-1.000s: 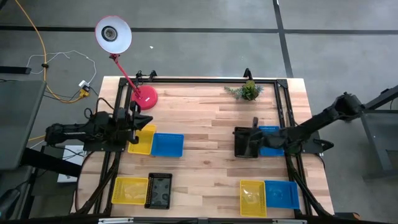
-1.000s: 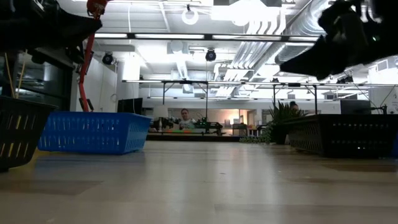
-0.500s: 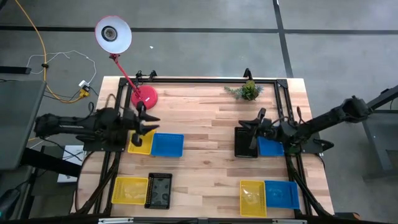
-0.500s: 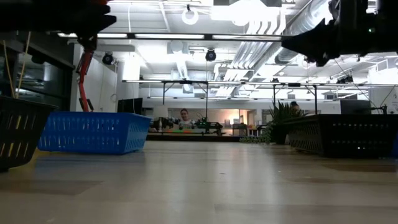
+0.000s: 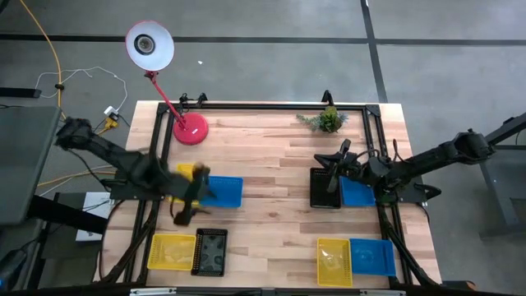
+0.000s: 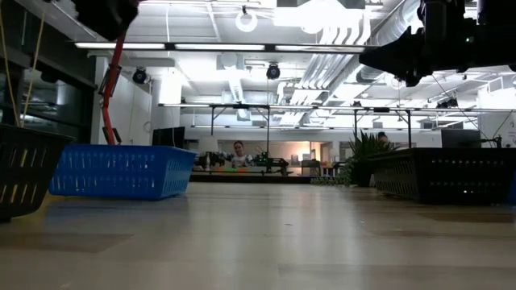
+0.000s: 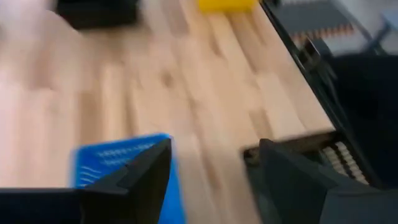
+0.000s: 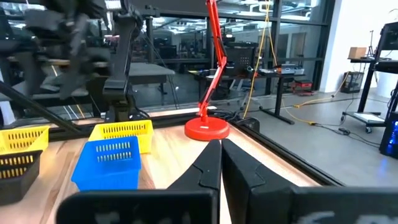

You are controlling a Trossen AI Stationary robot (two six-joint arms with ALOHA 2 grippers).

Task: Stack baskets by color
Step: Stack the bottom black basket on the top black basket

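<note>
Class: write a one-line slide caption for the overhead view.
Left claw open above the table near a blue basket; right claw shut.

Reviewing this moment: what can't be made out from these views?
- High view: left gripper is motion-blurred, and the arm hides most of the yellow basket beside the blue basket.
- Left wrist view: blurred throughout.
- High view: right gripper overlaps the black basket, hiding any contact.
- Low view: both arms are cut off at the top edge.
</note>
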